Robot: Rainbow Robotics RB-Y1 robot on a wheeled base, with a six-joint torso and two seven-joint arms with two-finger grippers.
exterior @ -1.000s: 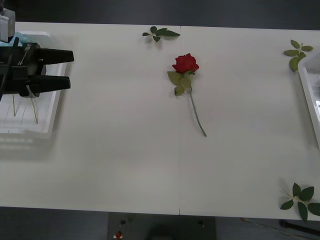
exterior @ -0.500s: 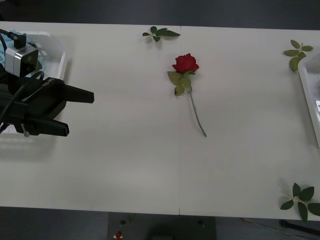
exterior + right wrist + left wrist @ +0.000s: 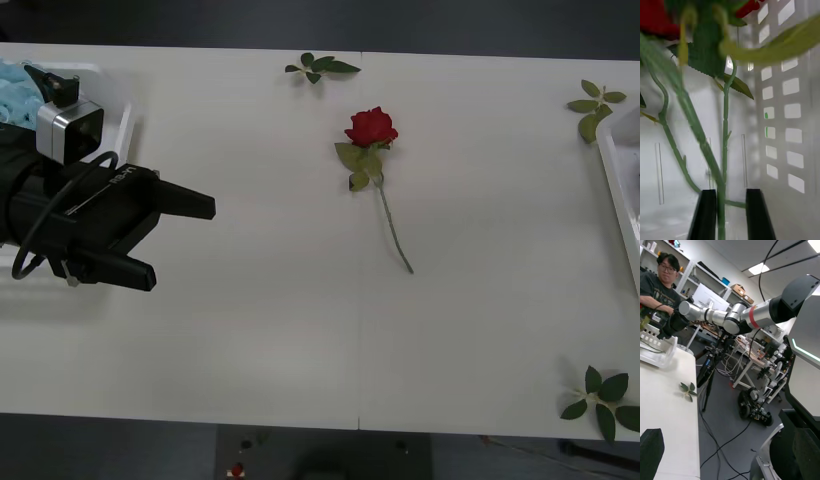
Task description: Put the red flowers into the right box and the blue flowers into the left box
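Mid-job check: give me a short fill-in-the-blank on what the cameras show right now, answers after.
1. The single red rose with a long thin green stem lies on the white ____.
2. The black left gripper hovers over the table with its fingers ____.
3. Between the black right gripper fingers runs a green ____.
4. Pale-blue fluffy flowers sit in the white slotted basket on the robot's ____ side.

Answers: table; open; stem; left
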